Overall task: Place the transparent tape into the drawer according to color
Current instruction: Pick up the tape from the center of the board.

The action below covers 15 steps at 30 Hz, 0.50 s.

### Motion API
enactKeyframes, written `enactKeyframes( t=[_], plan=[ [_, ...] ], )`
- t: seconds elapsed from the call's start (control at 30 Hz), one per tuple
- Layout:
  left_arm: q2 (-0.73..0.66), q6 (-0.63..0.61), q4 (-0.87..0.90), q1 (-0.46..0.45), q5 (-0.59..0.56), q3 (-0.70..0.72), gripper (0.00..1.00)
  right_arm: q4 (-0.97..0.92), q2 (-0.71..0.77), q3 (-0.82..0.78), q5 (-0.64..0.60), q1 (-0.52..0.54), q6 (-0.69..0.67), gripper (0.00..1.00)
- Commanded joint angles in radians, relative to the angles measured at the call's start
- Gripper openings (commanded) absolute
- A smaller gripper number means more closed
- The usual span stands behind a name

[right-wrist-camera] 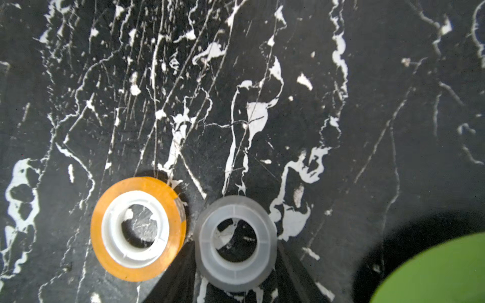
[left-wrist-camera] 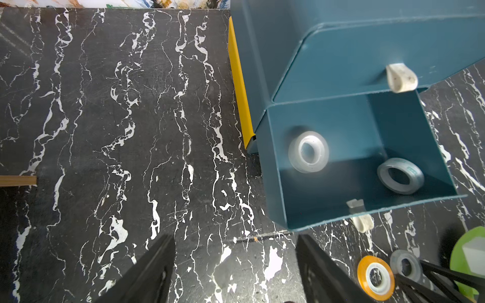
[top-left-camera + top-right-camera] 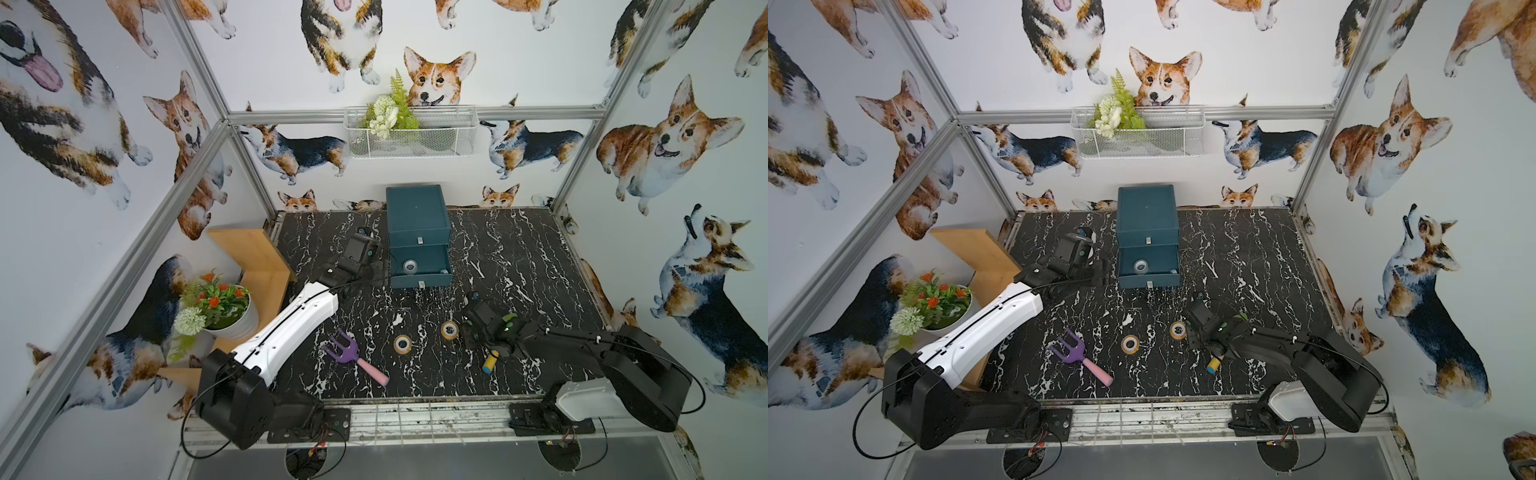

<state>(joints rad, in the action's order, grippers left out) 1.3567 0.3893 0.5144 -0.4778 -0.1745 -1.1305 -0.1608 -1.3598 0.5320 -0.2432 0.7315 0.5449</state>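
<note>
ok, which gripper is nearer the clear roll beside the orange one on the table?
Right. The right gripper straddles the clear roll, a finger on either side. The left gripper hangs open by the open drawer, well away from it.

We see a purple rake point(image 3: 348, 353) with a pink handle lying flat on the black marble table point(image 3: 519, 249). Left of the rake, a white pot of orange flowers point(image 3: 226, 309) stands on a wooden shelf point(image 3: 255, 253). Right of the rake lies a green trowel point(image 3: 490, 360), partly hidden. Far behind the rake, a wire basket point(image 3: 415, 137) of greenery hangs on the wall.
</note>
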Motion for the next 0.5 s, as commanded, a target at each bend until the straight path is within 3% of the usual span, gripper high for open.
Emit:
enactKeyframes(
  t=[0.0, 0.33, 0.47],
  plan=[
    [0.002, -0.008, -0.014, 0.003, 0.012, 0.003, 0.78, -0.041, 0.002, -0.01, 0.02, -0.003, 0.012, 0.46],
    [0.008, -0.009, -0.016, 0.005, 0.021, 0.003, 0.78, -0.112, 0.12, 0.038, 0.009, -0.03, -0.006, 0.43],
    [0.01, -0.009, -0.017, 0.005, 0.029, 0.005, 0.78, -0.111, 0.105, 0.037, 0.042, -0.045, -0.022, 0.59]
  ],
)
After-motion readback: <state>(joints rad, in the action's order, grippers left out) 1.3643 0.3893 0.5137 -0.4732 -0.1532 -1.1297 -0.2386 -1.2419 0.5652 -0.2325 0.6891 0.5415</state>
